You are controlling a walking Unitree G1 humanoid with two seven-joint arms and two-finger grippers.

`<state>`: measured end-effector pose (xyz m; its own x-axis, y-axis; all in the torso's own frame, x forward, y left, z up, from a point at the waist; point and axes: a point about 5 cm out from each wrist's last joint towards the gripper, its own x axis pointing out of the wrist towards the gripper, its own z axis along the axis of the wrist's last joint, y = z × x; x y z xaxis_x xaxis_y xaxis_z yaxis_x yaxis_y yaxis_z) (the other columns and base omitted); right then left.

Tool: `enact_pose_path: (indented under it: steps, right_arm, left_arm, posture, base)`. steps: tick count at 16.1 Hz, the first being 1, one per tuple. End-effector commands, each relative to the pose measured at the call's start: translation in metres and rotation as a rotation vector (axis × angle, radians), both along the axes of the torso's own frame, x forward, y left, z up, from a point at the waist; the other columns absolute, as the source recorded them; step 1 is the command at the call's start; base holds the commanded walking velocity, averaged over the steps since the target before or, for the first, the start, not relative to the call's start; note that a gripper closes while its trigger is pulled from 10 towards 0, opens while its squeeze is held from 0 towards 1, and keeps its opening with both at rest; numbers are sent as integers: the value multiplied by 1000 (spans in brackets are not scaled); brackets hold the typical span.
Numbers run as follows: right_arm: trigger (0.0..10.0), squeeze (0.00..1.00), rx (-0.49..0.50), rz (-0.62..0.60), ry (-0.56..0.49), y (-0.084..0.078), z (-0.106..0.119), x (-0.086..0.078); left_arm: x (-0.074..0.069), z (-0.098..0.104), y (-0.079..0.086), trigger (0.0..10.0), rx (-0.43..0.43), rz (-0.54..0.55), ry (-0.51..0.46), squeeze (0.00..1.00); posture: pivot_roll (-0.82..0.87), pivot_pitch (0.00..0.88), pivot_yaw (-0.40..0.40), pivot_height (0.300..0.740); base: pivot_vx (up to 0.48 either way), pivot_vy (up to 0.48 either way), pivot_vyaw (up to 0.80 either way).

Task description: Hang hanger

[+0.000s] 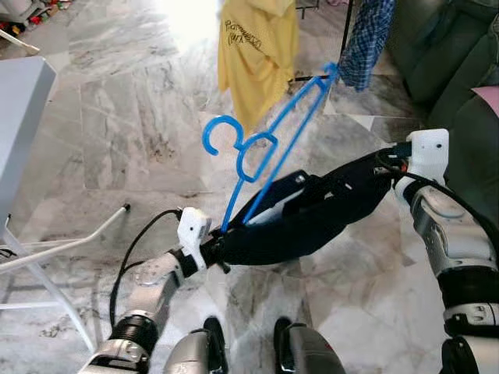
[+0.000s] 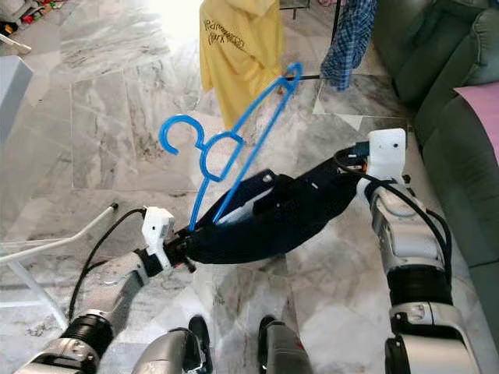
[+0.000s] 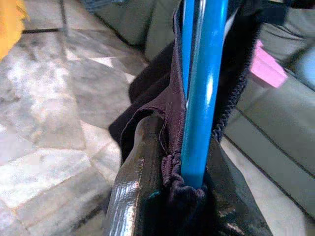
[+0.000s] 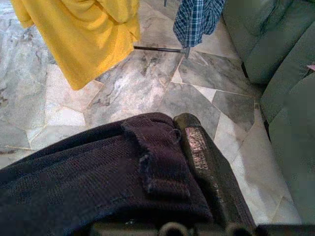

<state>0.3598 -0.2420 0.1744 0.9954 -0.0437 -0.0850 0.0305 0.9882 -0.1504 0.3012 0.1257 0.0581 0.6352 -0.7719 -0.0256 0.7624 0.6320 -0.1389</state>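
Left eye view: one blue hanger (image 1: 269,144), seemingly one dark garment (image 1: 312,214), two claws.

silver arms (image 1: 456,234) — white wrist housings, black cables

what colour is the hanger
Bright blue; the hanger shows best in the left eye view.

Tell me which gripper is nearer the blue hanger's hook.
Left. The left gripper pinches the garment where the blue hanger enters it, below the hook; the right gripper holds the garment's far end.
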Motion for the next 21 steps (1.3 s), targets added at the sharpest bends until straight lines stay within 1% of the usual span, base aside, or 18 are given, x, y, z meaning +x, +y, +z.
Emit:
enact_pose_path:
  steps: [1, 2, 3, 4, 5, 6, 7, 8, 9, 10, 11, 12, 13, 14, 15, 17, 18, 21]
  right_arm:
    - [0, 0, 7, -161, -112, -40, 25, -7]
    - [0, 0, 60, -186, -121, -43, 27, -6]
    - [0, 0, 149, -216, -113, -48, 28, -4]
    - [0, 0, 168, -225, -92, -49, 26, -3]
    - [0, 0, 191, -209, -60, -47, 21, -2]
    - [1843, 0, 206, -160, 7, -37, 10, 0]
    - [6706, 0, 188, -113, 72, -28, -3, 1]
    - [10000, 0, 139, 1, 170, -8, -26, -1]
    - [10000, 1000, 97, 55, 219, 0, -40, -5]
    - [10000, 1000, 42, 63, 244, 1, -49, -9]
    - [10000, 1000, 12, 79, 261, 1, -54, -11]
    - [10000, 1000, 4, 84, 266, 0, -55, -12]
    - [10000, 1000, -24, 105, 277, -1, -57, -14]
    - [10000, 1000, -66, 138, 297, -1, -61, -17]
    - [10000, 1000, -96, 209, 329, 3, -66, -22]
    - [10000, 1000, -175, 293, 391, 4, -74, -30]
    - [10000, 1000, -227, 315, 418, -1, -78, -34]
    - [10000, 1000, -239, 338, 423, -10, -78, -41]
  left_arm:
    - [-14, -17, 25, 0, 36, 14, 77, 0]
    - [-16, -15, 23, 0, 21, -33, 75, 0]
    - [-17, -14, 22, 0, -2, -64, 83, 0]
    - [-17, -14, 22, 0, -9, -74, 90, 0]
    - [-18, -15, 21, 0, -18, -81, 102, 0]
    - [-19, -16, 20, 0, -24, -84, 110, 0]
    - [-20, -16, 19, 0, -24, -88, 110, 0]
    - [-19, -16, 16, 0, -23, -76, 101, 0]
    - [-16, -14, 15, 0, -26, -56, 92, 0]
    - [-13, -11, 17, 0, -22, -35, 83, 0]
    - [-10, -9, 19, 0, -14, -20, 72, 0]
    - [-9, -7, 20, 0, -10, -15, 68, 0]
    - [-5, -3, 22, 0, 5, -1, 52, 0]
    - [-2, 1, 23, 0, 18, -2, 34, 0]
    - [4, 8, 23, 0, 35, -2, 6, 0]
    - [9, 14, 23, 0, 51, -5, -22, 0]
    - [15, 21, 23, 0, 67, 1, -44, 0]
    - [24, 34, 25, 0, 87, -8, -92, 0]
  posture:
    - [-172, 304, 37, 740]
    - [-172, 304, 37, 740]
    - [-180, 312, 45, 740]
    - [-183, 312, 45, 740]
    - [-186, 311, 43, 740]
    - [-186, 311, 43, 740]
    - [-187, 309, 37, 740]
    - [-186, 309, 35, 740]
    - [-178, 308, 34, 740]
    - [-178, 308, 34, 740]
    - [-167, 313, 39, 740]
    - [-167, 313, 39, 740]
    - [-159, 317, 49, 740]
    - [-156, 316, 54, 740]
    - [-154, 316, 58, 740]
    - [-153, 314, 63, 740]
    - [-153, 311, 68, 740]
    - [-153, 310, 72, 740]
  base:
    - [0, 0, 0]
    - [0, 0, 0]
    - [0, 0, 0]
    - [0, 0, 0]
    - [0, 0, 0]
    - [0, 0, 0]
    - [0, 0, 0]
    - [0, 0, 0]
    - [0, 0, 0]
    - [0, 0, 0]
    - [0, 0, 0]
    - [0, 0, 0]
    - [0, 0, 0]
    - [0, 0, 0]
    - [0, 0, 0]
    - [0, 0, 0]
    - [0, 0, 0]
    - [0, 0, 0]
